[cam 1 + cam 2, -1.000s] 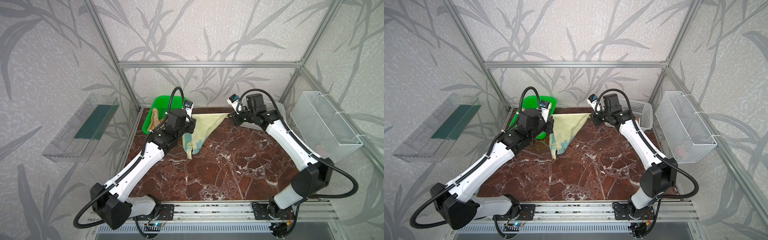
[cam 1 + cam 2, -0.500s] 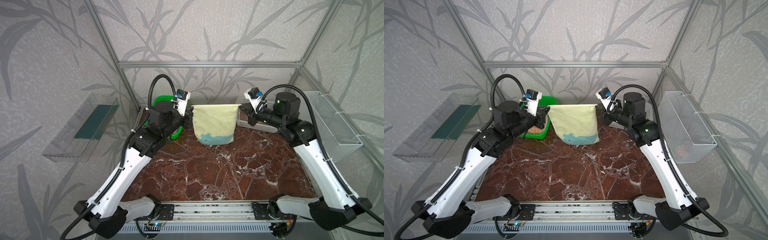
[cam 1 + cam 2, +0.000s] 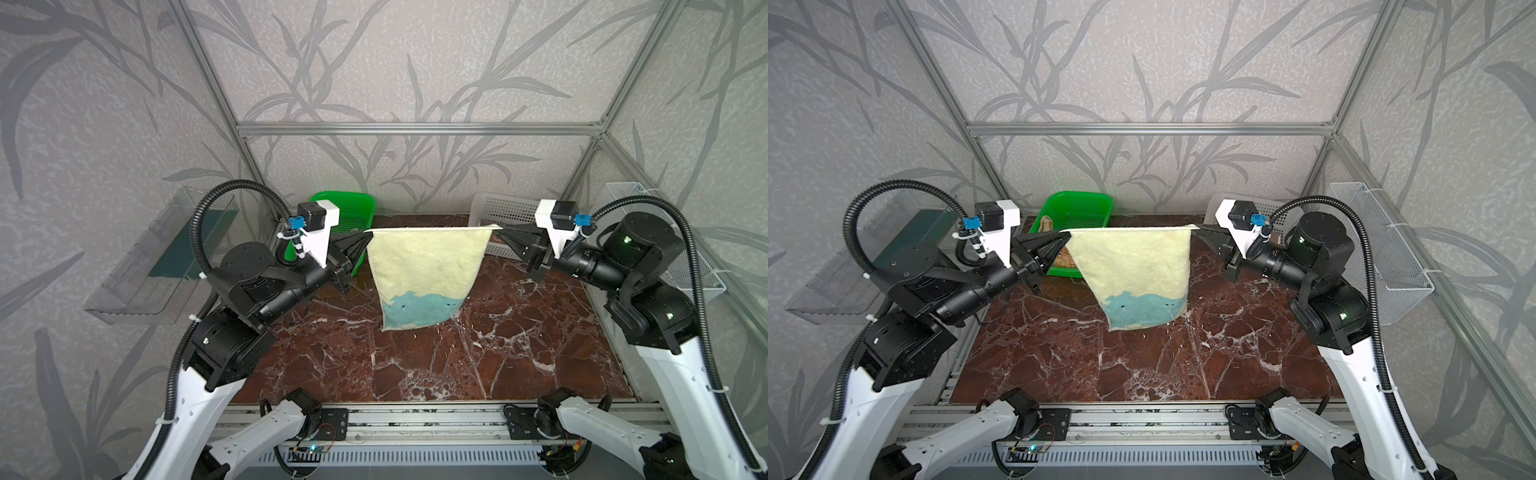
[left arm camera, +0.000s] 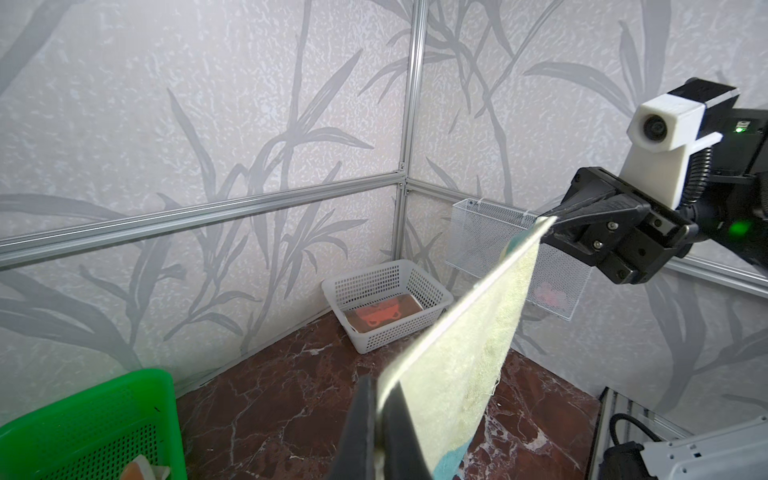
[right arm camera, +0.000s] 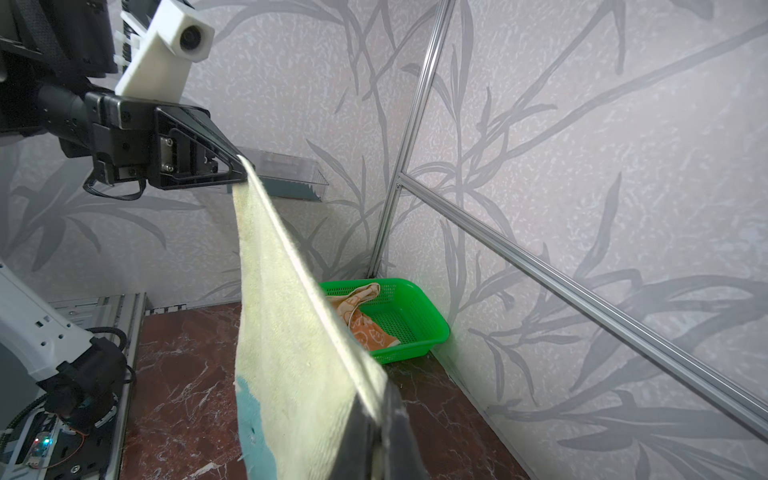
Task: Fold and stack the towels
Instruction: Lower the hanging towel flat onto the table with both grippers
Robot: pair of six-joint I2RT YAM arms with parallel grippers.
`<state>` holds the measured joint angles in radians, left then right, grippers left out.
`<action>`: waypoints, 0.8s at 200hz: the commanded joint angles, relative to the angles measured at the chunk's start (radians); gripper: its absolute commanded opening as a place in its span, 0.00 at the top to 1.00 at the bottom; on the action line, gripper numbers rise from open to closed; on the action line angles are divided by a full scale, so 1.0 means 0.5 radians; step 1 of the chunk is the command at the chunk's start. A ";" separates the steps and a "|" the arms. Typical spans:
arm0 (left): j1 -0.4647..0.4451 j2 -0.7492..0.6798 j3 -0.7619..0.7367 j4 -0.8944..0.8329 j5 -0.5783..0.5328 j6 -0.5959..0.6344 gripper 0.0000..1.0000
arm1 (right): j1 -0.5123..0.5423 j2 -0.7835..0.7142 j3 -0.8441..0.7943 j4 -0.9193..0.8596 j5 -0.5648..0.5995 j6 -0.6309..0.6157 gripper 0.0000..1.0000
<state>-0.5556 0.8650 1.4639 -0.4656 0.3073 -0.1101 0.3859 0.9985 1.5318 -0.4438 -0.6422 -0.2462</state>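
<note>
1. A clear shelf hung on the left wall.
2. The left gripper was raised above the table, jaws closed on the left top corner of the yellow towel.
3. Behind that gripper, a green basket stood in the back left corner of the table. The orange towel lay crumpled inside it, one end draped up against the basket's wall.
4. The yellow towel hung spread flat between the two grippers, its top edge stretched level and taut. Its lower end carried a teal patch. Whether the bottom edge touched the table could not be told.
5. The right gripper faced the left one at the same height, jaws closed on the right top corner of the yellow towel.
6. Behind it, a white basket stood in the back right corner, with the salmon towel lying flat inside.
7. A wire basket hung on the right wall.
</note>
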 commanded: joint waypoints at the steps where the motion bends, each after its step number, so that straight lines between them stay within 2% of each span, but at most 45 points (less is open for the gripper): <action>1: 0.037 -0.124 -0.019 0.000 -0.168 -0.089 1.00 | -0.029 -0.066 -0.042 0.066 0.069 0.066 1.00; 42: 0.034 -0.075 -0.087 -0.038 -0.387 -0.056 1.00 | -0.031 -0.008 -0.139 0.063 0.239 0.013 1.00; 102: 0.084 0.409 -0.115 0.041 -0.858 0.117 1.00 | -0.051 0.444 -0.147 0.121 0.523 -0.103 1.00; 117: 0.172 0.577 -0.091 0.084 -0.863 0.125 1.00 | -0.077 0.603 -0.102 0.158 0.550 -0.116 1.00; 160: 0.466 1.157 0.019 0.265 -0.670 0.040 1.00 | -0.155 1.143 0.082 0.259 0.594 -0.119 1.00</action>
<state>-0.3965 1.3327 1.4223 -0.3916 -0.0010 -0.0761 0.3443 1.4818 1.5047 -0.3634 -0.4122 -0.2966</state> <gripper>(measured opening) 0.048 0.057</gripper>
